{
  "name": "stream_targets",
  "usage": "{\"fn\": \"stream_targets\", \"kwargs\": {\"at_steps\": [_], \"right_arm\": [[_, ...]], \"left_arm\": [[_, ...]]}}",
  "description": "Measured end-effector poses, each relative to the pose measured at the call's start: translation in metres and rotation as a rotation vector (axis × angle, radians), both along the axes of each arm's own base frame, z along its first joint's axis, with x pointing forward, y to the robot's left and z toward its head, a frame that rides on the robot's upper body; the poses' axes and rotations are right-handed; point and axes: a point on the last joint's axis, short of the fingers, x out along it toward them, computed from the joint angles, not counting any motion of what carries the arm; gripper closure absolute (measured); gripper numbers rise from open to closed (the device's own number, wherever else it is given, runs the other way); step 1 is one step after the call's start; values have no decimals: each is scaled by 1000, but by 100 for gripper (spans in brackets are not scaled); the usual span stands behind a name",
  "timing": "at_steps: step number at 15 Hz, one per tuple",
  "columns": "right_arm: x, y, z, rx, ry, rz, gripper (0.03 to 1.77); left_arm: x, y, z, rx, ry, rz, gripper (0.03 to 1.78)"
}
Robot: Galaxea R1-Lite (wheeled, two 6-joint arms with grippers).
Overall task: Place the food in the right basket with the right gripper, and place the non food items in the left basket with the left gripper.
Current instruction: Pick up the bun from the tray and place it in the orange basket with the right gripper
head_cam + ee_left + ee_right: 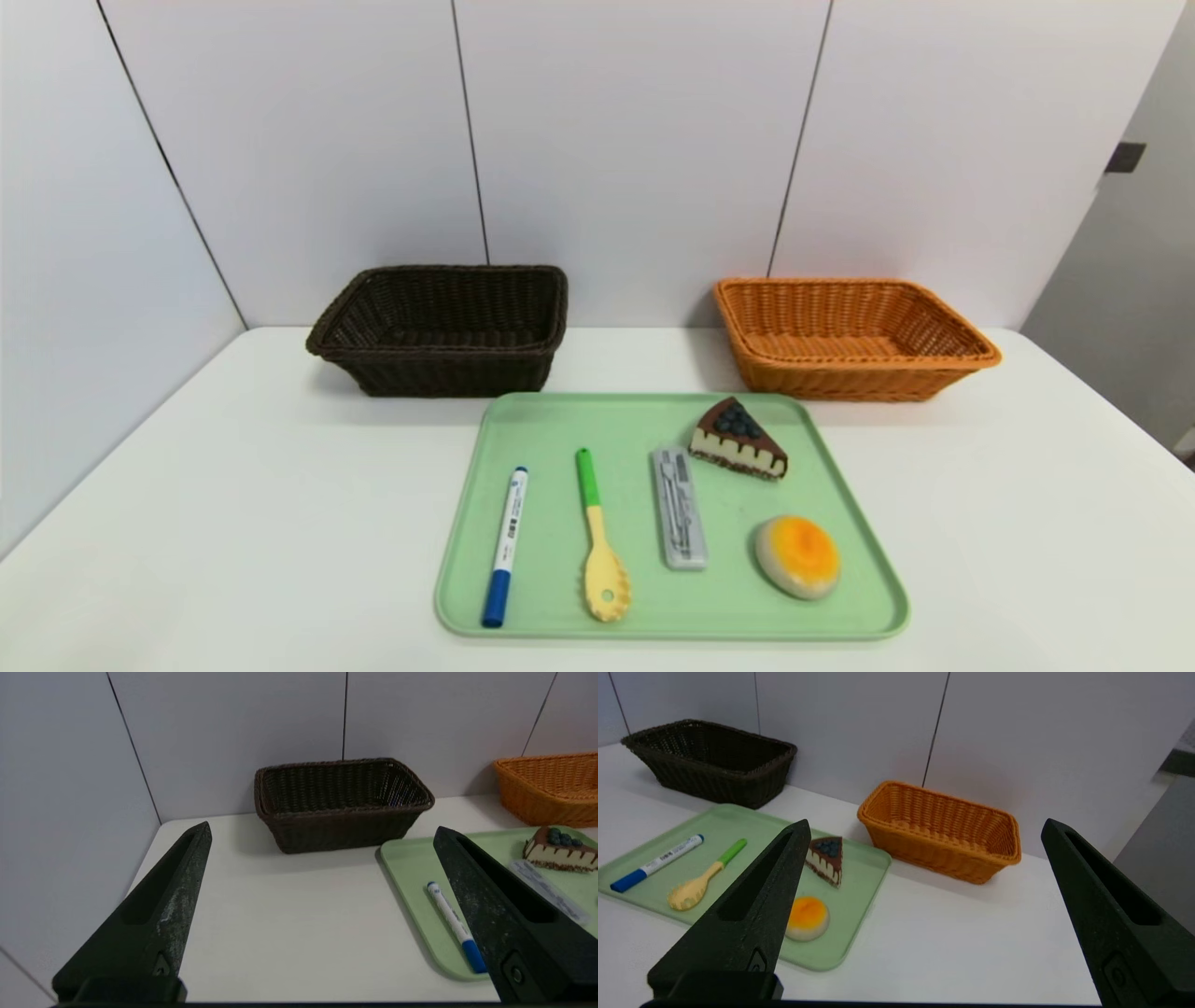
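A white table [233, 485] backed by pale wall panels carries two wicker baskets at its far edge: the dark brown left basket [439, 329] on the left and the orange right basket [854, 336] on the right, well apart, both showing only bare woven floors inside. In front of them, between the two, lies a pale green tray [551, 425] that holds all five items. From left to right on it: the white marker [505, 544] lies with its long axis running near to far, its blue cap at the near end; the yellow slotted spoon [599, 541] lies roughly parallel, green handle pointing away toward the baskets and slotted bowl toward the near rim; the flat grey case [679, 509] also runs near to far, just beside the cake wedge [737, 440], which sits at the tray's far right part with its narrow tip pointing toward the near right. The round bun [797, 555] rests orange top up near the tray's right near corner. The left gripper [322, 833] hangs above the table's left part with its two pointed fingers spread wide, holding nothing; the right gripper [924, 828] hangs above the table's right part, fingers likewise spread wide and empty.
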Motion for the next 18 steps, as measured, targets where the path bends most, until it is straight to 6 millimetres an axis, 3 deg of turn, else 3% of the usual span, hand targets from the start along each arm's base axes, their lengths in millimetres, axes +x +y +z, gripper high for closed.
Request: {"fn": "stream_targets", "kwargs": {"at_steps": [3, 6, 9, 13, 18], "right_arm": [[45, 1, 46, -1, 16, 29, 9], [99, 8, 66, -1, 71, 115, 9], [142, 24, 66, -9, 152, 201, 9], [185, 56, 50, -40, 295, 317, 9], [203, 93, 29, -133, 615, 440, 9]], "left_arm": [[44, -1, 41, 3, -17, -35, 12], [85, -2, 58, 4, 27, -52, 12], [112, -3, 60, 7, 82, -62, 12], [126, -7, 57, 9, 119, -87, 12], [133, -7, 52, 11, 151, -88, 12]]}}
